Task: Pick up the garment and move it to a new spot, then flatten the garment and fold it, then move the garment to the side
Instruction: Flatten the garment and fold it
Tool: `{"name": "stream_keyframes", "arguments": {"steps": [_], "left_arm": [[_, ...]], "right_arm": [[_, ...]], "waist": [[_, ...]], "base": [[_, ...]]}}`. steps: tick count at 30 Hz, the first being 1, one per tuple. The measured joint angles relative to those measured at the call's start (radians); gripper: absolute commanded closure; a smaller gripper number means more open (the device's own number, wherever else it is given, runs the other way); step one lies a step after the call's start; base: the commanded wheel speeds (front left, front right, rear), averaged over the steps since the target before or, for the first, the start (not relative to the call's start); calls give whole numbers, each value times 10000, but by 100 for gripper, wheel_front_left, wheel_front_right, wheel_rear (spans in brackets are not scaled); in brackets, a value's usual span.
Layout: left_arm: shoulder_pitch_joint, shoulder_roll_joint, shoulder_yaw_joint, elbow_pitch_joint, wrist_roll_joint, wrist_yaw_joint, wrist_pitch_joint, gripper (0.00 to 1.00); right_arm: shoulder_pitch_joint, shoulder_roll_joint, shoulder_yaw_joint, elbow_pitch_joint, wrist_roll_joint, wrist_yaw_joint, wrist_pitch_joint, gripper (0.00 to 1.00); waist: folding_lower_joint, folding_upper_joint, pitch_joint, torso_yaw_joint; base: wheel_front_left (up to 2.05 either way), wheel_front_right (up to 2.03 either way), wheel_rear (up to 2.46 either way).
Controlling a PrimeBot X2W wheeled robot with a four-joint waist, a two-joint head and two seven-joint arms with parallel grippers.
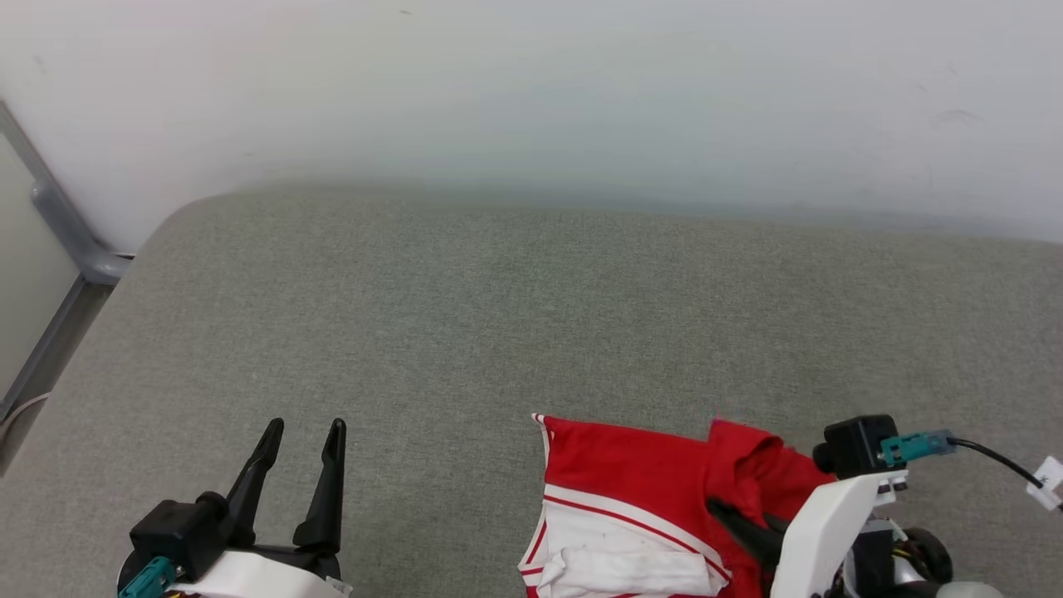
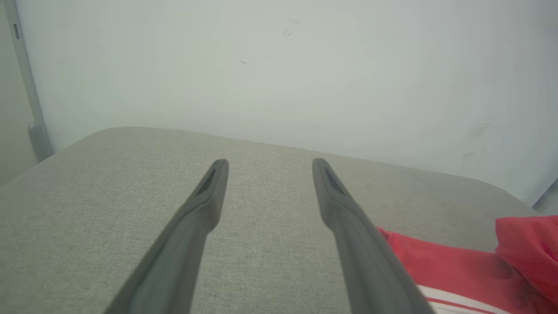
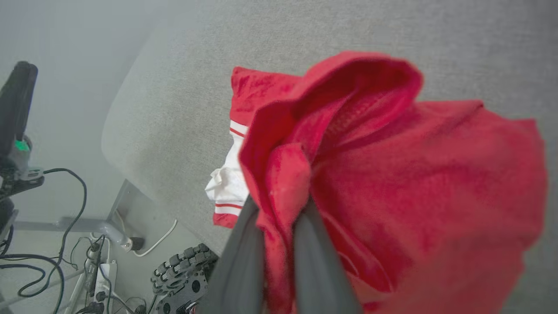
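Dark fingers of the right gripper [image 3: 279,205] are pinched narrow on a bunched fold of the red jersey shirt with white sleeves and red-white striped trim [image 1: 631,482] — cloth gathered between them. Shirt lies mostly flat, partly folded, at the near edge of the grey fabric-covered surface [image 1: 498,316], right of centre (one white sleeve uppermost). Well apart to the shirt's left stands the left gripper [image 1: 303,428] — fingers spread wide, holding nothing.

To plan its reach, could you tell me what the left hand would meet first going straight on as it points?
The left hand points over the grey surface, left of the garment; depth is unclear, but the white wall probably comes first.
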Motion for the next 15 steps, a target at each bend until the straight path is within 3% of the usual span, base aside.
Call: {"name": "stream_keyframes", "arguments": {"steps": [6, 14, 15], "left_arm": [[-9, -67, 48, 96, 73, -86, 0, 0], [-182, -176, -6, 199, 171, -178, 0, 0], [-188, -188, -12, 207, 173, -180, 0, 0]], "right_arm": [[-490, 15, 1143, 986, 1212, 0, -813, 100], [-1273, 23, 2090, 2700, 1340, 0, -1904, 100], [-1342, 23, 2169, 2909, 1281, 0, -2027, 88]], "waist": [[1, 0, 27, 237], [1, 0, 162, 551], [0, 0, 190, 584]], "base": [[0, 0, 0], [0, 0, 0], [0, 0, 0]]}}
